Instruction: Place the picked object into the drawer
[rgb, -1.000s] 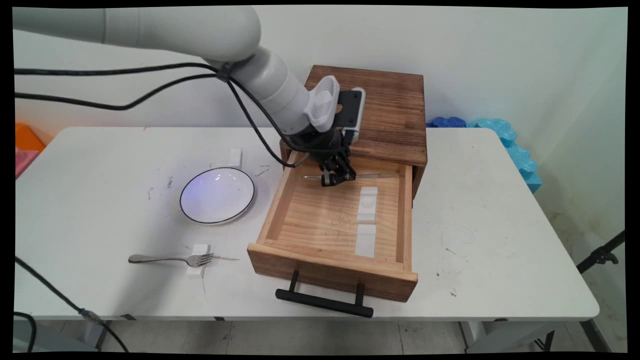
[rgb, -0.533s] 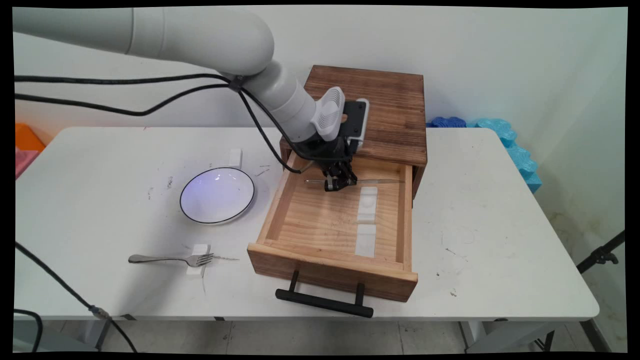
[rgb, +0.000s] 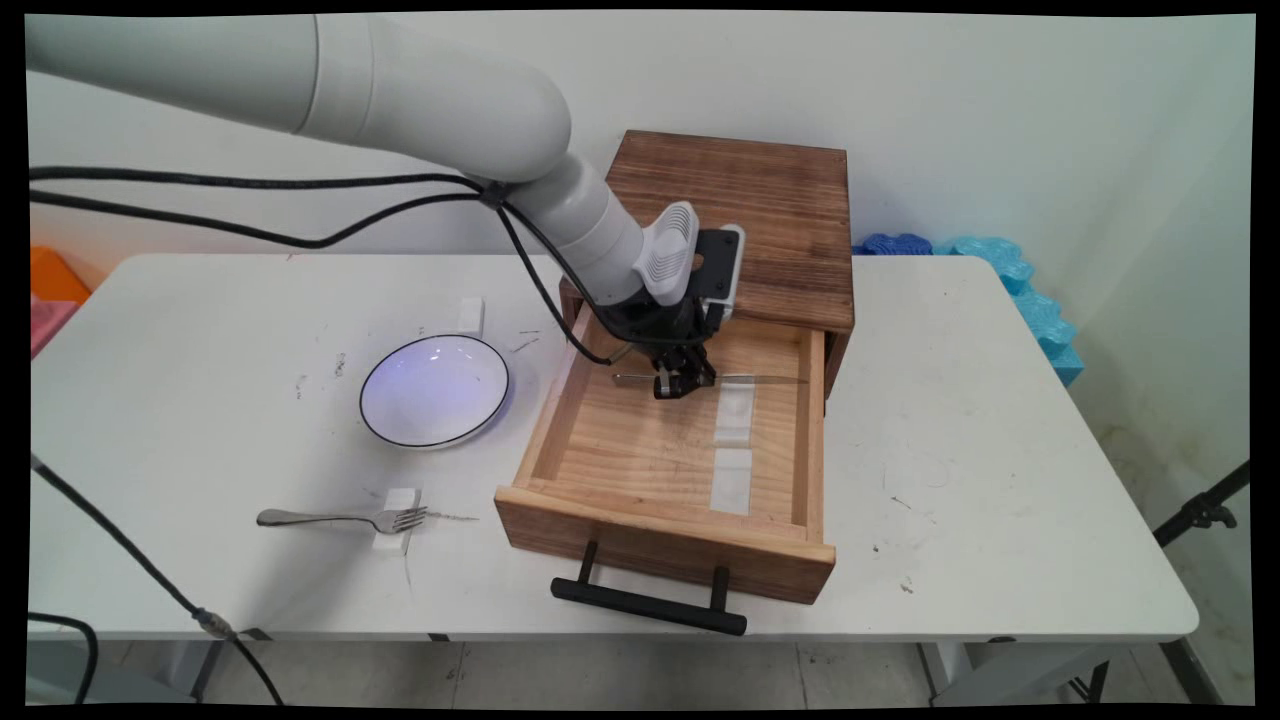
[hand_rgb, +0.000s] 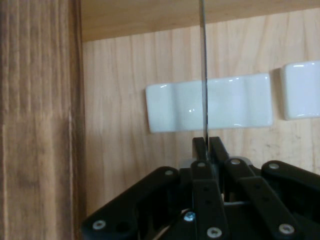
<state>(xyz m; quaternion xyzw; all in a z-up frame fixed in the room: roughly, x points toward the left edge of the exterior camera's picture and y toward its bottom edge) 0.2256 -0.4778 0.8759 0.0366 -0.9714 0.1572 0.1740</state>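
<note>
Your gripper is reaching down into the open wooden drawer, near its back. Its two fingers are squeezing together on a thin metal knife, and they are pinching it near its middle. The knife is lying flat and sideways across the drawer, with one end sticking out on each side of the fingers.

From the hand view you are looking along the gripper. The knife is showing as a thin line going straight up from between the fingers. It is crossing in front of a white rest that is sitting on the drawer floor. A second white rest is lying just beside that one. You cannot tell if the knife is touching the rest or hanging a little above it.

The drawer is sticking out of a dark wooden box on the white table. Out on the table, well apart from the gripper, a white plate is sitting to the left of the drawer. A fork is lying near the front edge, with its prongs on a small white block
</note>
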